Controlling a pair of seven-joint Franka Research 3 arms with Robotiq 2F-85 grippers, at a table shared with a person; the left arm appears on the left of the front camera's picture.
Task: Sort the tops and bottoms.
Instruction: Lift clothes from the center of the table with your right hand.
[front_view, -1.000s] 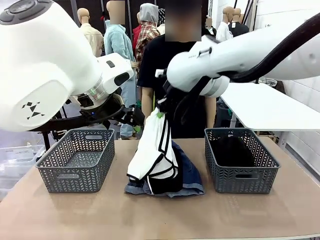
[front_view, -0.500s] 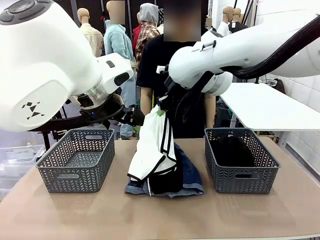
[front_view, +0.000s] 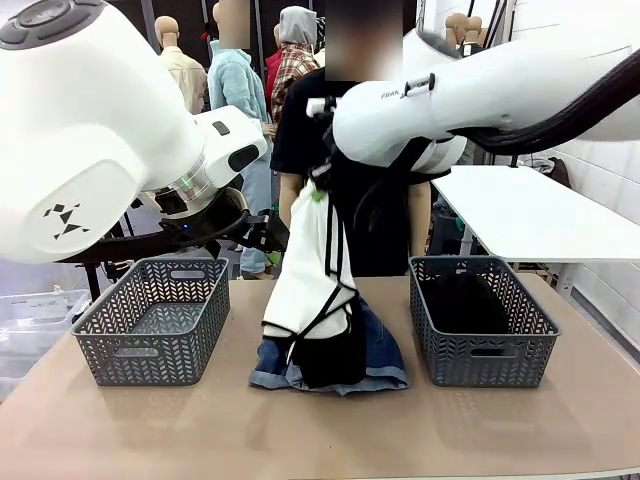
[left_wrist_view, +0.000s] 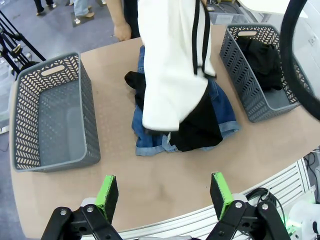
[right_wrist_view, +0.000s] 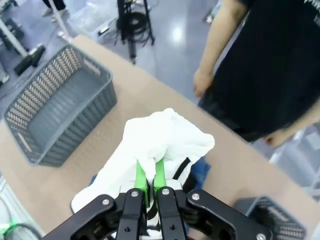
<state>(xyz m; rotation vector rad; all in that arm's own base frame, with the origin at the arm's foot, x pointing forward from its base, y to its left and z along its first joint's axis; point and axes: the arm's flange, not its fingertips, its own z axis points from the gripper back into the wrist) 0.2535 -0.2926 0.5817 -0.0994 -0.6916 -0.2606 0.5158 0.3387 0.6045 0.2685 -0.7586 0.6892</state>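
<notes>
Denim bottoms (front_view: 382, 350) lie crumpled in the middle of the table (front_view: 300, 435), and everything else arranges itself around that blue heap. A black top (front_view: 330, 362) is draped over the front of the denim, partly covering it. Hanging straight above the denim is a white garment with black trim (front_view: 305, 280). Its upper end is bunched and pinched between the clenched green fingers of the right gripper (right_wrist_view: 149, 170), and its lower end reaches down to the black top, though I cannot tell whether it touches. To the robot's left of the denim, a little apart from it, stands a grey lattice basket (front_view: 150, 345) with nothing visible inside. To the robot's right of the denim stands a second grey basket (front_view: 480, 365), and this one has a black garment (front_view: 460, 300) lying in its bottom. The left gripper (left_wrist_view: 164, 192) hangs on the robot's side of the denim, high over the near edge of the table, with its jaws spread wide and nothing between them. Beyond the denim, at the far edge of the table, a person (right_wrist_view: 270, 60) in a black shirt stands with one hand (right_wrist_view: 202, 82) hanging loosely at the side.
</notes>
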